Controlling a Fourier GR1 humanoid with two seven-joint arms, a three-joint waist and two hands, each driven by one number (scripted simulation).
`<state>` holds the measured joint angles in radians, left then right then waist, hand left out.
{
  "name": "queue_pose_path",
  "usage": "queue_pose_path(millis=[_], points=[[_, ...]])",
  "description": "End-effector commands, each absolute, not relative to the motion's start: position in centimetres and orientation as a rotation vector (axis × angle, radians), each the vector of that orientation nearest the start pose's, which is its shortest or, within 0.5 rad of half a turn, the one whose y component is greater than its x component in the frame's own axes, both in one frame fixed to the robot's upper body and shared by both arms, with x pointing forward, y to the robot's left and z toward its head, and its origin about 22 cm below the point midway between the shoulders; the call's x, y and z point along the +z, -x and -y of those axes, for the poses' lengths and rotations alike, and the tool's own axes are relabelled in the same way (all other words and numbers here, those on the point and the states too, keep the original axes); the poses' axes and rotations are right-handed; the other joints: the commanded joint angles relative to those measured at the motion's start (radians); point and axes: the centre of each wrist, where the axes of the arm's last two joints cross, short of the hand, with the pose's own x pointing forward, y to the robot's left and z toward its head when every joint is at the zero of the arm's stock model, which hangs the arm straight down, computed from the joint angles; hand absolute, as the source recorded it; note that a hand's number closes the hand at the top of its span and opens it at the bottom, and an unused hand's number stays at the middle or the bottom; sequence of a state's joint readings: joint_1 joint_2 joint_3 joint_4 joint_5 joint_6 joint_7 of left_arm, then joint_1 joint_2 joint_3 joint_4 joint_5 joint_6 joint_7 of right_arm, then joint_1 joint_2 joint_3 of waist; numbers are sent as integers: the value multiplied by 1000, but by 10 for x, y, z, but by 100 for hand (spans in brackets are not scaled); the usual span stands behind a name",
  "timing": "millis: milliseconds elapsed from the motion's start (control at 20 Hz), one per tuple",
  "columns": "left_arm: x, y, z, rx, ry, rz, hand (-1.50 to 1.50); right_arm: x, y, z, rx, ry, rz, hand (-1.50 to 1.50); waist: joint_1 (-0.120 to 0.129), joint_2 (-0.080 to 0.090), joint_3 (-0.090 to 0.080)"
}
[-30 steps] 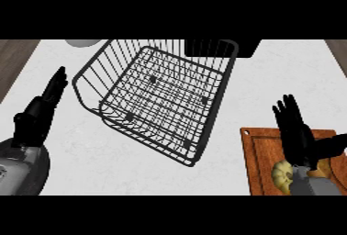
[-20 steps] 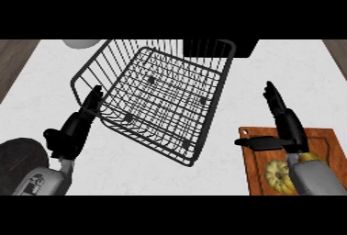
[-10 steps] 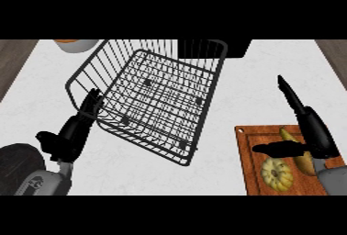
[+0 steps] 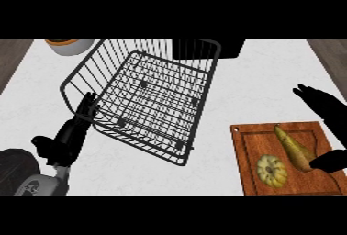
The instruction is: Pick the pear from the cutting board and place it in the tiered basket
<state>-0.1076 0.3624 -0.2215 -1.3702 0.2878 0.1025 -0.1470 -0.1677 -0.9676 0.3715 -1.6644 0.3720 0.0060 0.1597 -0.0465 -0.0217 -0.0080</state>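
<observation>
The pear (image 4: 293, 148) is seen lying on the cutting board (image 4: 245, 160), beside the right hand (image 4: 330, 110), spread wide. The left hand (image 4: 66, 137) is held open beside the basket (image 4: 146, 92).

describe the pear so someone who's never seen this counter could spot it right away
Start at the wooden cutting board at the counter's lower right, right of the black wire basket. Two things lie on it; the pear is the right-hand one, beside the right hand. It is long, tapered and olive-yellow, while its neighbour, a round ridged yellow item, is squat.
</observation>
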Motion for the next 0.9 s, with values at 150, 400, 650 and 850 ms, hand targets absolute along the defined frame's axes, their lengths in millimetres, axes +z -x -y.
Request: queue_pose_path(millis=[150,400,650,850], points=[[-17,-258,-251,-186,38,1511,0,152,-215,269,1469,956,991,-150,13,9,2],[-14,-261,-242,-216,67,1519,0,165,-181,248,1439,993,914,-150,23,15,6],[-21,-257,-226,-214,69,1524,0,146,-189,236,1284,1088,972,-150,41,20,8],[-11,-263,-224,-226,75,1532,0,114,-194,235,1317,1184,808,-150,47,22,8]])
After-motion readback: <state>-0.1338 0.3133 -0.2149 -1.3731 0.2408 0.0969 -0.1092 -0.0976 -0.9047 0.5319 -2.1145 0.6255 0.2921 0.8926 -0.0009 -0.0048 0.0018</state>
